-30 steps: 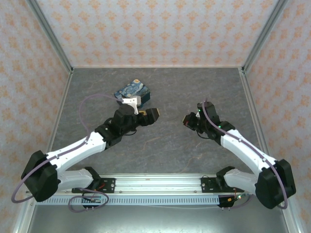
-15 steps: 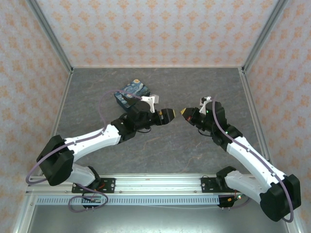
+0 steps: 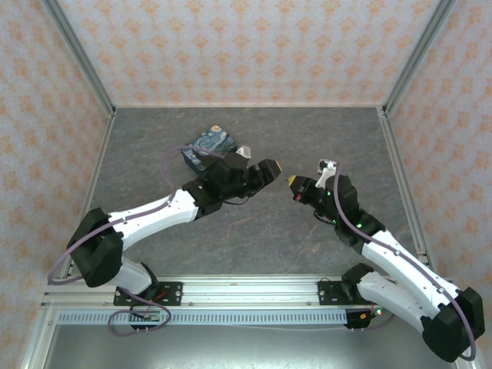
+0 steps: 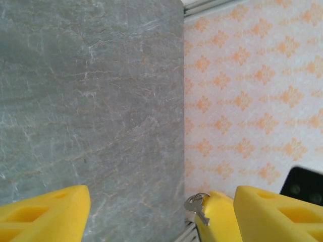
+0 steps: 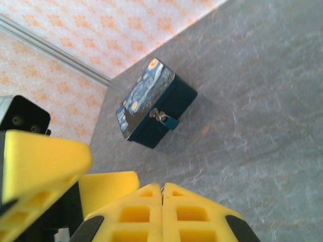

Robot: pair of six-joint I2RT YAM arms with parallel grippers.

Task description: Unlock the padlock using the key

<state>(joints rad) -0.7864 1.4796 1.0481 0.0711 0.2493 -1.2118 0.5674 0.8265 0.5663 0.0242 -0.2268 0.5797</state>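
The key (image 4: 198, 204) is a tiny silvery key on a ring, sticking out from my right gripper's yellow fingers (image 4: 218, 220) in the left wrist view. My right gripper (image 5: 162, 187) (image 3: 294, 182) is shut on it, and a sliver of metal shows in the seam. My left gripper (image 4: 162, 201) (image 3: 270, 168) is open, its fingers (image 5: 43, 160) spread just short of the right gripper's tip. The teal padlock (image 5: 170, 121) hangs by its grey shackle on the front of the blue swirl-print box (image 5: 149, 99) (image 3: 211, 143), well behind both grippers.
Both grippers hover tip to tip above the middle of the grey marbled table (image 3: 261, 223). Patterned orange walls (image 3: 246, 46) with metal corner posts enclose the table on three sides. The left arm's cable (image 3: 171, 165) loops near the box.
The left arm has reached right and the right gripper has risen. The two grippers now nearly meet, with the left fingers just short of the right tip.
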